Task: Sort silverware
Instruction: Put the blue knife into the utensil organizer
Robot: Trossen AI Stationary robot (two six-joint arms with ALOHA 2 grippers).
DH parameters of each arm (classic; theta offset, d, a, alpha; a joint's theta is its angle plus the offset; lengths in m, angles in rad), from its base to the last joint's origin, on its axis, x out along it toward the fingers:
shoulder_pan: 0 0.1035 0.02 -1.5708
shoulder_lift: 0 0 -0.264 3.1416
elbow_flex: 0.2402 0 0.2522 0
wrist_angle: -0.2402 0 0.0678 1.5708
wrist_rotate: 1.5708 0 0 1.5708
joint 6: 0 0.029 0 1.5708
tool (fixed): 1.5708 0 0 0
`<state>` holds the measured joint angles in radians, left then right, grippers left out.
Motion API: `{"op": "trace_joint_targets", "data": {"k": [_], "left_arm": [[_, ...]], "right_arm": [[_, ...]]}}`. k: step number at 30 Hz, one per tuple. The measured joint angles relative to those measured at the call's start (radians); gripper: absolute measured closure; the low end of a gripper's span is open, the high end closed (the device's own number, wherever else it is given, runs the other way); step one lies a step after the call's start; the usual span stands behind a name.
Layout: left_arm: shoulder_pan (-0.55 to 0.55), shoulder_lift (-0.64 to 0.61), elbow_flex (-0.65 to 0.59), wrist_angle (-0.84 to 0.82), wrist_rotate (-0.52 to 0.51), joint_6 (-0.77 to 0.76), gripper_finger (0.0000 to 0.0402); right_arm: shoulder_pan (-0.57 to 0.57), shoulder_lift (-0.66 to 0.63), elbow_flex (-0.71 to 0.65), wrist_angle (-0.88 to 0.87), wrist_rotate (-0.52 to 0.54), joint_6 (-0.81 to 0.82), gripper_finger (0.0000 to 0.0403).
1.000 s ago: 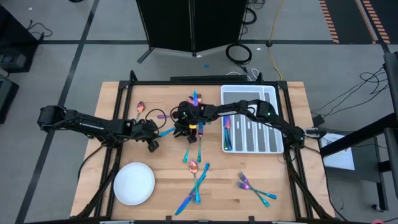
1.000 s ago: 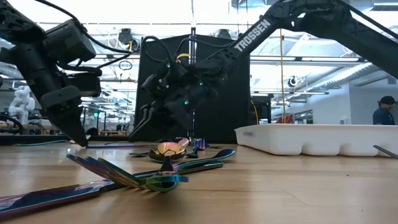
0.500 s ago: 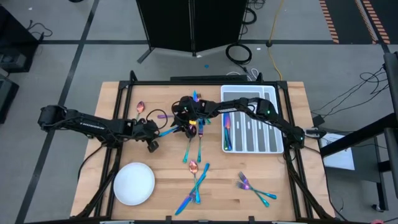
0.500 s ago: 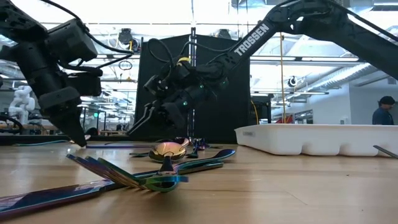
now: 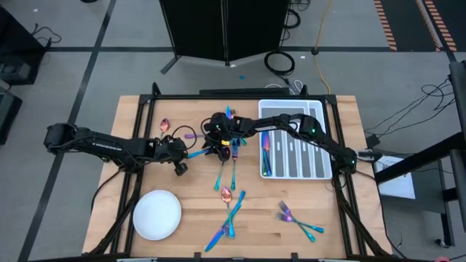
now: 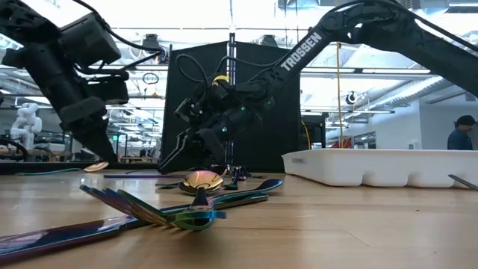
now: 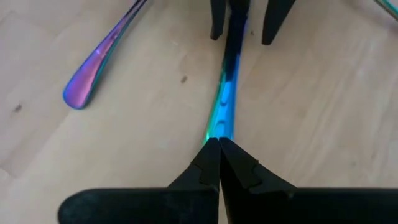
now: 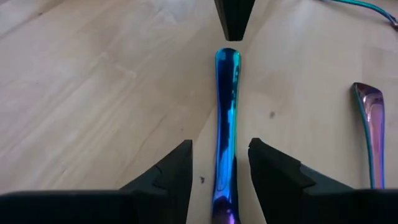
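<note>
Bright, even overhead light — soft shadows, blurred wrist close-ups

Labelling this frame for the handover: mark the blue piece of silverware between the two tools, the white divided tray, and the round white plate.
blue piece of silverware [image 8: 225, 112]: right wrist view, middle of its handle.
white divided tray [image 5: 292, 108]: high view, far rim.
round white plate [image 5: 156, 215]: high view, bare centre.

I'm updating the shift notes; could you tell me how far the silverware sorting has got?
Done: a few pieces lie in the white tray. In hand: the open right claw straddles a blue handle, the shut left claw at its end. Left: loose silverware mid-table, forks, spoons.
</note>
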<state>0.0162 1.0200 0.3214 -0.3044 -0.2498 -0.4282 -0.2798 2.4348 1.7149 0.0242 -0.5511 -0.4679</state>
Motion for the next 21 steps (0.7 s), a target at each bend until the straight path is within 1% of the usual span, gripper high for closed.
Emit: {"op": "trace_joint_targets", "data": {"k": [10, 18, 21], "left_arm": [[0.001, 0.004, -0.052, 0.014, 0.005, -0.037, 0.0402], [0.001, 0.004, -0.054, 0.074, 0.01, -0.01, 0.0402], [0.001, 0.004, -0.054, 0.077, 0.037, -0.011, 0.0402]], "right_arm": [[0.0, 0.0, 0.0, 0.01, 0.0, 0.011, 0.0261], [0.0, 0.0, 0.0, 0.018, 0.002, 0.001, 0.0261], [0.0, 0.0, 0.0, 0.018, 0.002, 0.0, 0.0261]]}}
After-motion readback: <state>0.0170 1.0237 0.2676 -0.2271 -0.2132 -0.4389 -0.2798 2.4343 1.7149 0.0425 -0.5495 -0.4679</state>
